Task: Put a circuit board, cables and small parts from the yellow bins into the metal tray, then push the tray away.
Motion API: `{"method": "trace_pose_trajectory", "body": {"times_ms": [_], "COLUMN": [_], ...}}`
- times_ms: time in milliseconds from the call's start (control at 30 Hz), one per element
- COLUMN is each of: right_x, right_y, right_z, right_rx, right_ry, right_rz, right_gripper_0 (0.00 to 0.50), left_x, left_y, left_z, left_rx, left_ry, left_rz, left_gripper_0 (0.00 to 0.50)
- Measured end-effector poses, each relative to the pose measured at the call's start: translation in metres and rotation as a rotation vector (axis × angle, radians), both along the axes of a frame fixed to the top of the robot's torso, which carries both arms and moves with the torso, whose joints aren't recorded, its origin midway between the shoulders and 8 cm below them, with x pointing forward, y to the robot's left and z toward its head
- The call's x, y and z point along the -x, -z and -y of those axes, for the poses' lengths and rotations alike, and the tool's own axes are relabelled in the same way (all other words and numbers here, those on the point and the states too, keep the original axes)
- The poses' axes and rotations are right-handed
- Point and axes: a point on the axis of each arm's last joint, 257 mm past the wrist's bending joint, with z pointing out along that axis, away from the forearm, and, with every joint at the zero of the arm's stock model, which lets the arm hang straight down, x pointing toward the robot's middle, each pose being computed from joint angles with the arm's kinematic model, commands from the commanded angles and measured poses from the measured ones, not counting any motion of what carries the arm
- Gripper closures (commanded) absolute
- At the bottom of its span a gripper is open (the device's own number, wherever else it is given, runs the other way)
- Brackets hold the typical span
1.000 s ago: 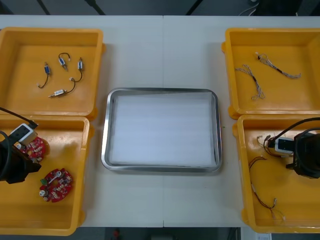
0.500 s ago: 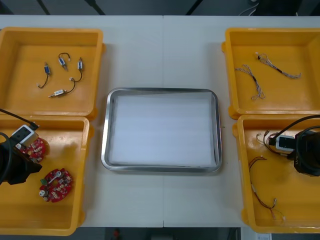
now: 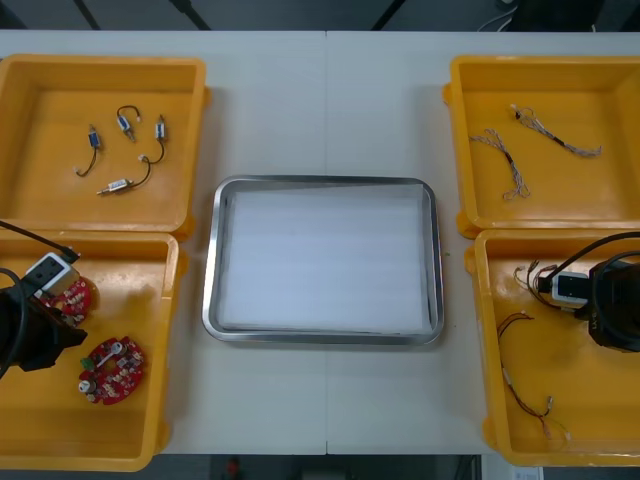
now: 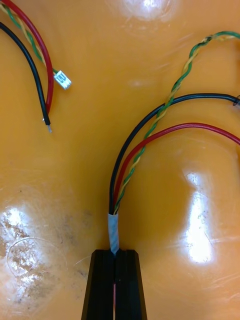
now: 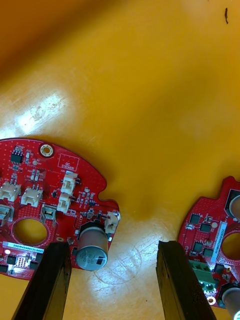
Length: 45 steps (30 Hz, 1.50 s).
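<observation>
My right gripper is down in the near right yellow bin. In the right wrist view its fingers are shut on the white-taped end of a cable of black, red and green-yellow strands, which fans out over the bin floor. My left gripper hovers in the near left yellow bin, open. Its fingers straddle the edge of one round red circuit board, and a second board lies beside the other finger. The metal tray, white inside, sits between the bins.
Another red, black and green-yellow cable lies farther off in the same bin, also seen as. Small metal parts lie in the far left bin, thin cables in the far right bin.
My right gripper has shut on the taped cable end. My left arm has barely moved, over the boards.
</observation>
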Motion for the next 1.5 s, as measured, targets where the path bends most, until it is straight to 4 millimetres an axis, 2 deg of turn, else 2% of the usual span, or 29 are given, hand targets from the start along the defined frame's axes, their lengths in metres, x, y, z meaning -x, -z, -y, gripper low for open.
{"method": "trace_pose_trajectory", "body": {"times_ms": [133, 300, 367, 433, 800, 900, 933, 967, 1000, 1033, 1100, 1167, 1367, 1500], "right_x": [0.007, 0.008, 0.009, 0.010, 0.034, 0.040, 0.042, 0.043, 0.045, 0.046, 0.049, 0.052, 0.057, 0.058], "right_y": [-0.005, -0.025, -0.035, -0.044, -0.088, -0.098, -0.102, -0.104, -0.107, -0.109, -0.113, -0.117, -0.129, -0.133], "right_z": [0.001, 0.001, 0.001, 0.000, -0.009, -0.015, -0.016, -0.016, -0.015, -0.014, -0.011, -0.010, -0.009, -0.010], "right_rx": [0.006, 0.011, 0.011, 0.001, -0.143, -0.209, -0.232, -0.251, -0.264, -0.269, -0.269, -0.269, -0.309, -0.304], "right_ry": [0.001, -0.009, -0.012, -0.011, 0.028, 0.094, 0.132, 0.168, 0.202, 0.223, 0.245, 0.268, 0.483, 0.528], "right_rz": [-0.033, -0.042, -0.041, -0.048, -0.135, -0.162, -0.172, -0.181, -0.190, -0.196, -0.203, -0.209, -0.228, -0.218], "right_gripper_0": [0.500, 0.500, 0.500, 0.500, 0.500, 0.500, 0.500, 0.500, 0.500, 0.500, 0.500, 0.500, 0.500, 0.500], "left_x": [-0.001, -0.001, -0.001, -0.002, -0.004, -0.005, -0.006, -0.006, -0.006, -0.006, -0.007, -0.008, -0.010, -0.010], "left_y": [0.001, 0.001, 0.001, 0.001, 0.000, -0.001, -0.001, -0.001, -0.001, -0.001, -0.001, -0.002, -0.002, -0.002], "left_z": [-0.003, -0.004, -0.005, -0.005, -0.006, -0.007, -0.007, -0.008, -0.008, -0.009, -0.009, -0.010, -0.010, -0.010], "left_rx": [-0.005, -0.010, -0.011, -0.011, -0.014, -0.018, -0.020, -0.023, -0.026, -0.028, -0.033, -0.036, -0.038, -0.041], "left_ry": [-0.003, -0.004, -0.005, -0.006, -0.004, -0.002, -0.001, 0.000, 0.001, 0.002, 0.004, 0.006, 0.008, 0.009], "left_rz": [0.001, 0.003, 0.004, 0.004, 0.017, 0.022, 0.024, 0.025, 0.026, 0.027, 0.031, 0.036, 0.045, 0.046], "left_gripper_0": [0.000, 0.000, 0.014, 0.049, 0.091, 0.121, 0.139, 0.178, 0.246, 0.292, 0.448, 0.498, 0.500, 0.500]}}
